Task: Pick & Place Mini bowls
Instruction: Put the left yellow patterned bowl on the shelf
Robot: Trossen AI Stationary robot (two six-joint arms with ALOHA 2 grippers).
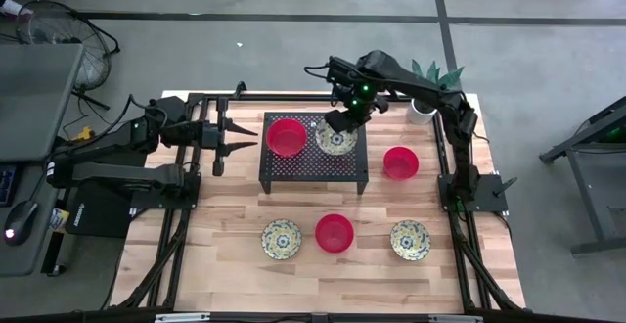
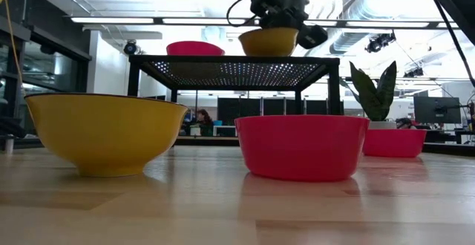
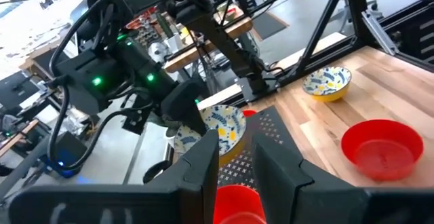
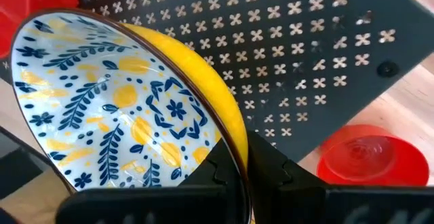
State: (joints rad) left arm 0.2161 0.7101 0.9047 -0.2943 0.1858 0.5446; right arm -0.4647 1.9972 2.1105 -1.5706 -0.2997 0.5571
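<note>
Yellow floral bowl (image 1: 336,139): on the black perforated rack (image 1: 313,166), beside a red bowl (image 1: 287,136).
Right claw (image 1: 342,119): clenched on that bowl's far rim, directly above it.
Left claw (image 1: 235,136): released, waiting beside the rack.
Remaining 4 bowls: on the bench (image 1: 235,274).

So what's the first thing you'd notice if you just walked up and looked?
Probably the right gripper pinching the rim of a yellow flowery bowl on the black rack, beside a red bowl. Next, the row of bowls along the table's front: a patterned one, a red one, and another patterned one.
</note>
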